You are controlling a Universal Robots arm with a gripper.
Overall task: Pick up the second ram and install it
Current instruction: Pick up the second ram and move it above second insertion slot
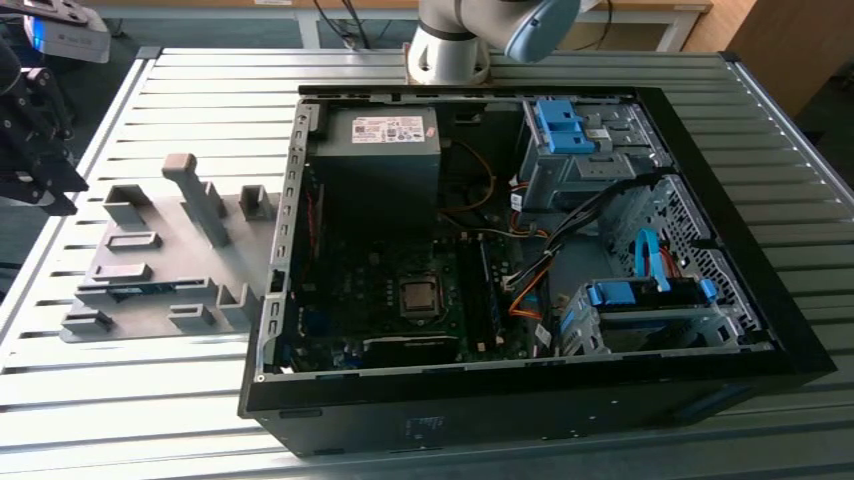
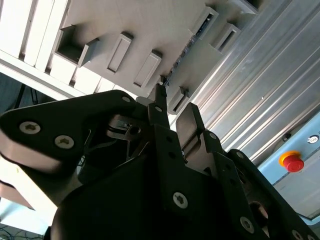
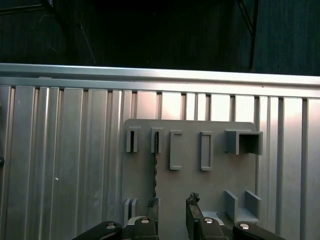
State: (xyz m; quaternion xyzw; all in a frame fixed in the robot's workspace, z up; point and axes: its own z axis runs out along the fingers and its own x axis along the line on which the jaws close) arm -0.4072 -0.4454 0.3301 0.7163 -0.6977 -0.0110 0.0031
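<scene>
One second ram point(image 3: 155, 172) | slotted in holder point(image 3: 220, 175) | just beside spread end effector point(image 3: 172, 204)

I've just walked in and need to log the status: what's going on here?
The robot arm's gripper hovers open above the grey holder plate on the slatted table and holds nothing. The second ram sits on edge in the plate's slots, roughly in line with one finger. The open computer case stands beside the plate.

Both fingers point(image 3: 193, 205) apart, empty.
</scene>
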